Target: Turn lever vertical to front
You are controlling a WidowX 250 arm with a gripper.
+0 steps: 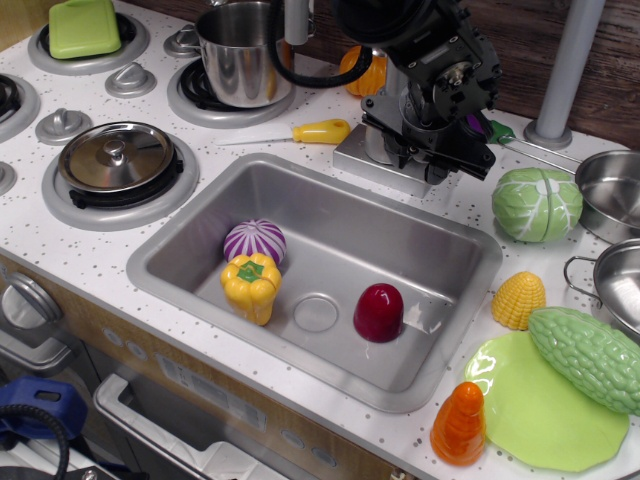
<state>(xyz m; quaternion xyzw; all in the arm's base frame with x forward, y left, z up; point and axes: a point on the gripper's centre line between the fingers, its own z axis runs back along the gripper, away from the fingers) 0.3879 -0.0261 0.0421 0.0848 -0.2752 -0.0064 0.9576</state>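
The grey toy faucet stands behind the sink; its square base [358, 158] and a bit of its round body [376, 143] show. My black gripper [428, 152] has come down on the faucet's right side, where the lever sticks out. The gripper's body covers the lever, so the lever is hidden and I cannot tell its angle. The fingers are also masked by the black housing, so I cannot tell if they are open or shut on the lever.
The sink [170, 255] holds a purple onion [254, 241], a yellow pepper [250, 286] and a red vegetable [379, 311]. A cabbage [537, 203], a corn [519, 298] and a grey pole [565, 70] stand to the right. A yellow-handled knife [320, 131] lies left of the faucet.
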